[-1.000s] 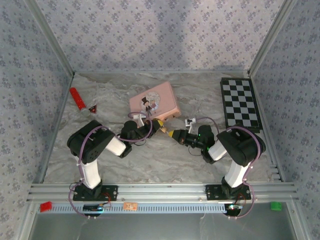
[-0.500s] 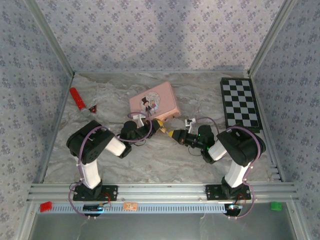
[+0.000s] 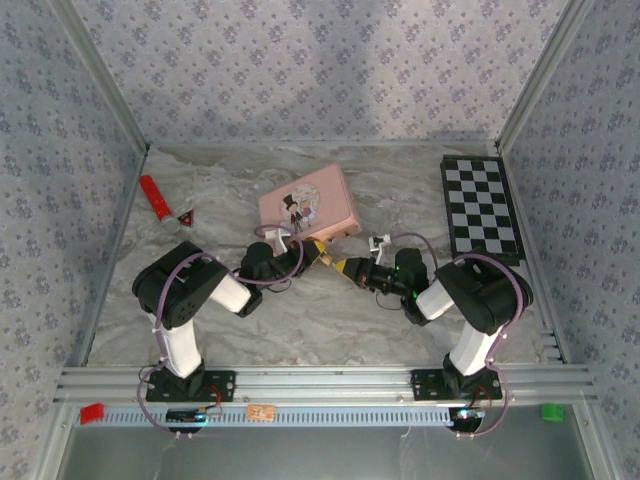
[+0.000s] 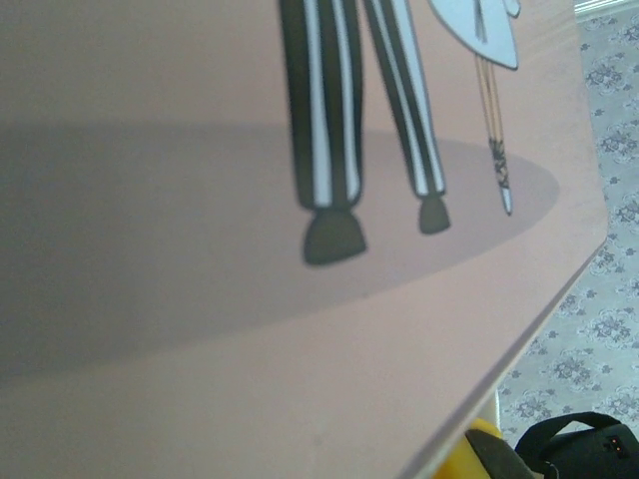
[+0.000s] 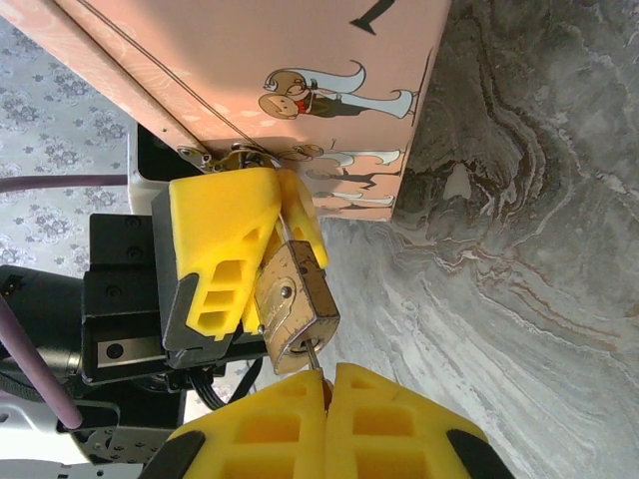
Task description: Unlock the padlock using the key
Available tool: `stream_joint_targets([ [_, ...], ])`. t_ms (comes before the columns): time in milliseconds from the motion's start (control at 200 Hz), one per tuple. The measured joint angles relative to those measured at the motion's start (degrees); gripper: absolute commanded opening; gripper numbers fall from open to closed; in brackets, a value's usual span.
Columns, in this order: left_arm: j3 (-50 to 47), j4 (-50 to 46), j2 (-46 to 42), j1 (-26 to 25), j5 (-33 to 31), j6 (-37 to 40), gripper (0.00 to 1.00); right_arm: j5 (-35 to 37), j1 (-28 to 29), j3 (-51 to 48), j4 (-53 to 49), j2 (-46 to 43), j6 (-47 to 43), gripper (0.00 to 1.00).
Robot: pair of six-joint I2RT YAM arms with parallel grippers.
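the pink tin (image 5: 300, 60) fills 12 o'clock in our right wrist view. beneath it our left gripper (image 5: 268, 244) clamps the padlock (image 5: 297, 309), its keyhole end facing 6 o'clock. from there our right gripper (image 5: 327, 387), fingers pinched on the key (image 5: 314, 355), aims its shaft toward 12, tip meeting the lock.

No lettering, number or brand mark can be read in any view. The pink tin (image 3: 305, 205) carries cartoon figures only. The brass face of the padlock (image 5: 296, 307) may bear a stamp, but it is too blurred to read.
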Motion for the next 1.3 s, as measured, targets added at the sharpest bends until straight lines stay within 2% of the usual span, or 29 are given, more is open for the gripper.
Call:
stream_joint_targets([
  [530,0.0,0.3,0.0,0.0,-0.2,-0.8,0.01,1.5,1.3,1.7,-0.8,0.6,0.4,0.00],
  [964,0.1,-0.4,0.0,-0.1,-0.1,0.3,0.17,2.7,2.1,1.4,-0.8,0.8,0.4,0.00],
  [1299,1.7,-5.1,-0.1,-1.2,-0.7,3.8,0.17,5.4,2.7,-0.9,2.1,2.0,0.4,0.00],
])
